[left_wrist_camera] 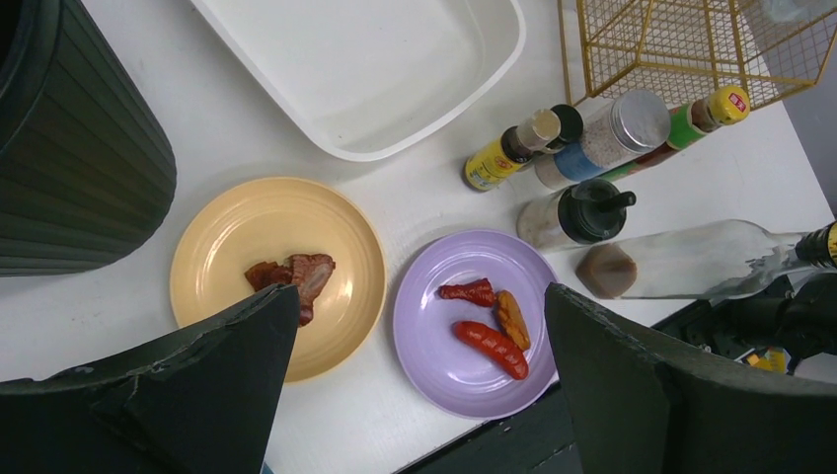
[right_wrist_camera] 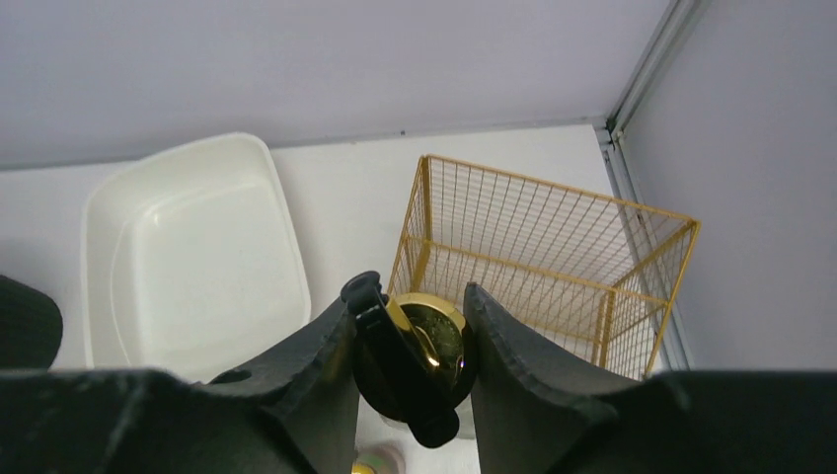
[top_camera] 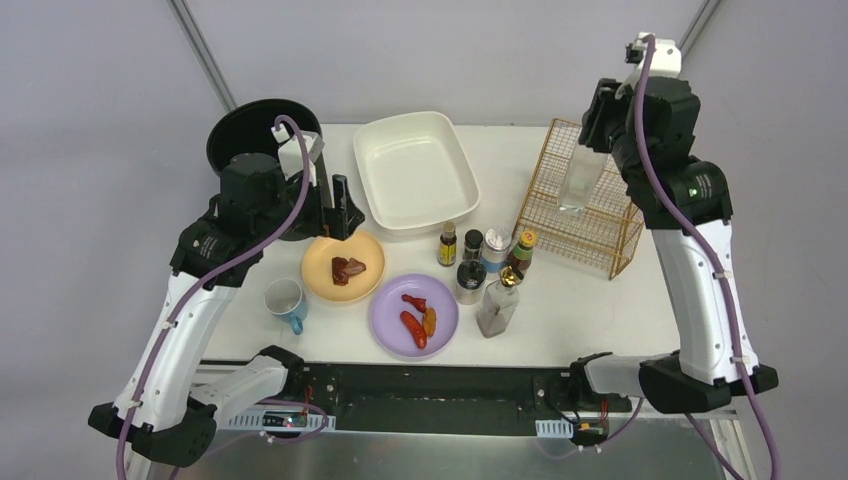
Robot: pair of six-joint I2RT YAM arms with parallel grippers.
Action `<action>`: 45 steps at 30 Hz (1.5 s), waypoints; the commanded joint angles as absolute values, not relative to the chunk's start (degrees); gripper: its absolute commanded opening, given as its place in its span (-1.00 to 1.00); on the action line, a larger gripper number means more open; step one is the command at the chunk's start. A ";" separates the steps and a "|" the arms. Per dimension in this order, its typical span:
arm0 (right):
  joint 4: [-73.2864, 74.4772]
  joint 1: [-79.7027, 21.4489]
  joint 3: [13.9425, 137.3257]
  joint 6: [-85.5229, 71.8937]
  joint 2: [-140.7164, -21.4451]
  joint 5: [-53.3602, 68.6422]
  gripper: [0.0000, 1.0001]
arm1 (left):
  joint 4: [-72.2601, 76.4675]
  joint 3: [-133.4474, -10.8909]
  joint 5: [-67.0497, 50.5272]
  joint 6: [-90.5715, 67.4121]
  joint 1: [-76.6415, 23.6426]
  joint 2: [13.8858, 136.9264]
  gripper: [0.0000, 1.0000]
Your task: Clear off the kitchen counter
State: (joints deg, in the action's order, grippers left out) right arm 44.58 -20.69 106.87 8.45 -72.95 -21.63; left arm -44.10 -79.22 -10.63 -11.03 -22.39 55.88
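Observation:
The white kitchen counter [top_camera: 590,300] carries a yellow plate [top_camera: 322,272] with meat, a purple plate [top_camera: 442,305] with sausages, a light blue mug [top_camera: 285,299] and a cluster of condiment bottles [top_camera: 483,252]. My left gripper [top_camera: 340,210] hovers open over the two plates; in the left wrist view its gripper [left_wrist_camera: 419,296] has nothing between the fingers. My right gripper [top_camera: 600,125] is raised above the gold wire rack [top_camera: 590,215], shut on the gold-and-black cap [right_wrist_camera: 426,346] of a clear glass bottle [top_camera: 578,185] that hangs upright into the rack.
A white basin [top_camera: 415,168] sits at the back middle and a black bin [top_camera: 250,130] at the back left, behind my left arm. A tall bottle with brown liquid [top_camera: 499,302] stands by the purple plate, near the front rail [top_camera: 430,385].

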 commanded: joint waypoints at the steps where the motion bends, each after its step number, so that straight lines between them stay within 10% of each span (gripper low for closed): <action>1: 29.64 -16.52 113.98 9.88 -75.20 -17.40 -1.00 | -41.11 -77.62 -12.84 -11.42 -21.97 55.67 0.98; 25: 16.93 -5.39 129.30 6.52 -94.63 -8.44 -1.00 | -38.25 -70.51 -12.84 -12.70 -21.97 54.33 0.98; 45: 7.83 -4.04 113.59 2.76 -93.83 -9.04 -1.00 | -37.62 -65.05 -13.19 -14.59 -21.97 52.36 0.98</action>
State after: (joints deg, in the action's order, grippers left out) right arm 19.55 -4.32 119.44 5.50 -98.74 -8.34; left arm -39.59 -66.04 -12.95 -13.76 -22.39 53.89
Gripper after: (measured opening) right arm 0.413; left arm 0.991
